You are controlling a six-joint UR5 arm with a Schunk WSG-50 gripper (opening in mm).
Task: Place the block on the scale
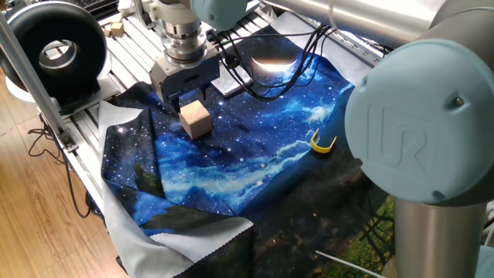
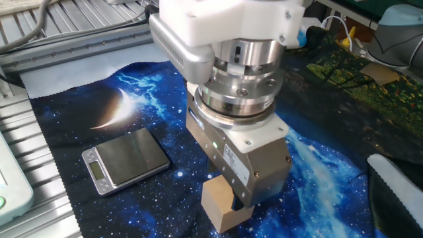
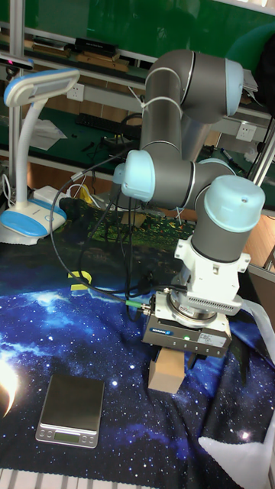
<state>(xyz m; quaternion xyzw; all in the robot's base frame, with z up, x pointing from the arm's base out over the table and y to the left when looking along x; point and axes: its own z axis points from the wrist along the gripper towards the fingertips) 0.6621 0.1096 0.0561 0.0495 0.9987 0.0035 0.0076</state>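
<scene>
Tall fixed view: the gripper [image 3: 186, 357] hangs low over the block [image 3: 168, 374], a plain tan wooden cube sitting square and upright on the galaxy-print cloth [image 3: 92, 344]. Its fingers are above the cube's top; whether they touch it I cannot tell. The scale [image 3: 70, 410], flat with a brushed silvery plate, lies apart nearby.

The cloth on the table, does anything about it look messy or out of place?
Yes. The starry cloth is rumpled at its near corner, folded over to show its pale underside. The block and scale sit on flatter parts.
</scene>
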